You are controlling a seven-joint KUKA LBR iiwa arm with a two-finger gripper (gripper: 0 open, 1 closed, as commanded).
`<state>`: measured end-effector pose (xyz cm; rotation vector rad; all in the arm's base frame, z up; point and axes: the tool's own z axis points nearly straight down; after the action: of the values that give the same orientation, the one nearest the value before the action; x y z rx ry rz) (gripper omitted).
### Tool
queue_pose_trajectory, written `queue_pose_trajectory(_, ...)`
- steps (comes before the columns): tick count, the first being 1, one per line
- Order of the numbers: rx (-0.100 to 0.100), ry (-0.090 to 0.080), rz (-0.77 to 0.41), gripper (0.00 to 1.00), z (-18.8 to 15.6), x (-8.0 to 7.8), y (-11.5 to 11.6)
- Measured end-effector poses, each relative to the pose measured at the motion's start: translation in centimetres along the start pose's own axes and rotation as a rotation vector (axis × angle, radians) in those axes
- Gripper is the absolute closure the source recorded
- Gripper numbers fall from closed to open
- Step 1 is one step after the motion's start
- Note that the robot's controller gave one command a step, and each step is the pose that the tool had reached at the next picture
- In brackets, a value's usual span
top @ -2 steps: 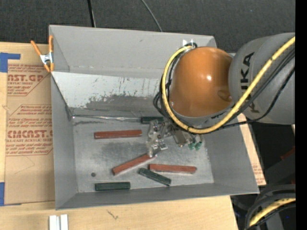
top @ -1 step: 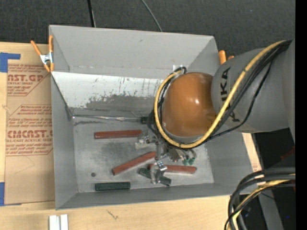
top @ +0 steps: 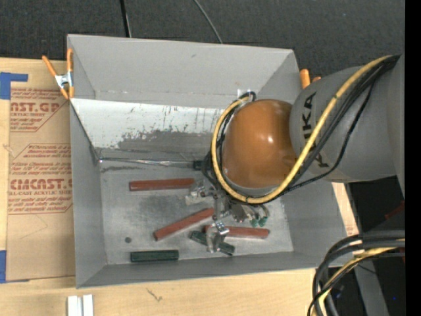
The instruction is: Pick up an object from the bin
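The tool (top: 219,224) is hanging low in the grey bin (top: 85,196), at the upper end of the slanted red-brown stick (top: 181,225); how wide it is standing I cannot tell. A second red-brown stick (top: 161,185) is lying above the slanted one, another one (top: 251,232) to its right, and a dark green stick (top: 154,257) below it.

The bin (top: 151,120) is dull grey sheet metal, its back wall scratched and smeared with dark scuffs. The orange cover (top: 256,143) on the wrist looks smooth and glossy, like plastic. The reddish-brown sticks (top: 161,185) and the dark green stick (top: 154,257) look matt.
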<state>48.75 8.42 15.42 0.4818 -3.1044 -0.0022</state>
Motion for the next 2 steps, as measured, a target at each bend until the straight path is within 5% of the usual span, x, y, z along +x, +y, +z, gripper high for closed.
queue_pose_trajectory(1,0.001,-0.011,-0.063,1.0,7.87,-1.36,0.31)
queue_pose_trajectory(2,0.0,-0.011,-0.063,1.0,7.86,-1.36,0.3)
